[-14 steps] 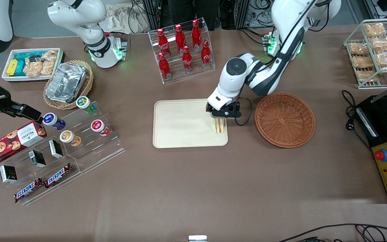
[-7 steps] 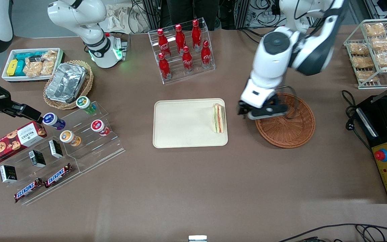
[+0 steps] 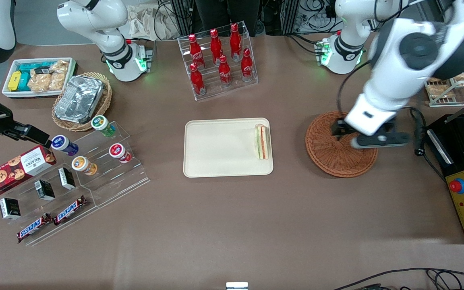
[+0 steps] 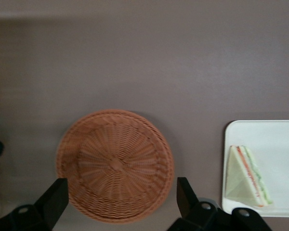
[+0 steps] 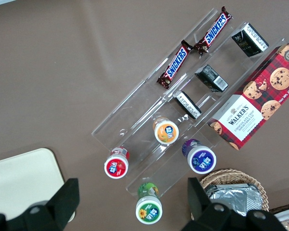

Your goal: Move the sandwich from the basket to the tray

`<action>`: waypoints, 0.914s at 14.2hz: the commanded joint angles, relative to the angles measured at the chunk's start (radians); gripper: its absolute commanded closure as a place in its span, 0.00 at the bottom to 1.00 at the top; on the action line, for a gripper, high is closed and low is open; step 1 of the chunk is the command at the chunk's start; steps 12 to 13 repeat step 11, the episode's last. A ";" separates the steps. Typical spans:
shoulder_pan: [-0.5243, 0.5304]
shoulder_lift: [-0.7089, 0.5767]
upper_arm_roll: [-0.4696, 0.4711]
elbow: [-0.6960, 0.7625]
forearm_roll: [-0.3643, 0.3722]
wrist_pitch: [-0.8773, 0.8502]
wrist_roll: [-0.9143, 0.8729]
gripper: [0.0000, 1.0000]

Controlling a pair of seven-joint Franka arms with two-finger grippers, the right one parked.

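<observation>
The sandwich (image 3: 262,141) lies on the cream tray (image 3: 220,149), at the tray's edge nearest the basket. It also shows in the left wrist view (image 4: 245,177) on the tray (image 4: 274,139). The reddish-brown wicker basket (image 3: 328,155) stands empty beside the tray, and shows in the left wrist view (image 4: 114,164). My left gripper (image 3: 371,139) hangs high above the basket, open and empty, its fingers (image 4: 55,199) spread wide apart.
A clear rack of red cola bottles (image 3: 218,60) stands farther from the camera than the tray. A wire rack of bagged pastries (image 3: 451,60) and a black control box (image 3: 463,177) are at the working arm's end. A stepped snack display (image 3: 79,169) lies toward the parked arm's end.
My left gripper let go of the sandwich on the tray, rose, and swung away over the basket toward the working arm's end. The sandwich stays on the tray.
</observation>
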 commanded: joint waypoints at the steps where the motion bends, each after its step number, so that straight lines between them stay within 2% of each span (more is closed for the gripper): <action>1: 0.067 -0.056 -0.009 -0.014 -0.023 -0.066 0.102 0.00; 4: 0.027 -0.076 0.071 -0.004 -0.013 -0.080 0.117 0.00; 9: -0.129 -0.078 0.307 0.029 -0.118 -0.086 0.212 0.00; 13: -0.136 -0.078 0.311 0.029 -0.129 -0.088 0.216 0.00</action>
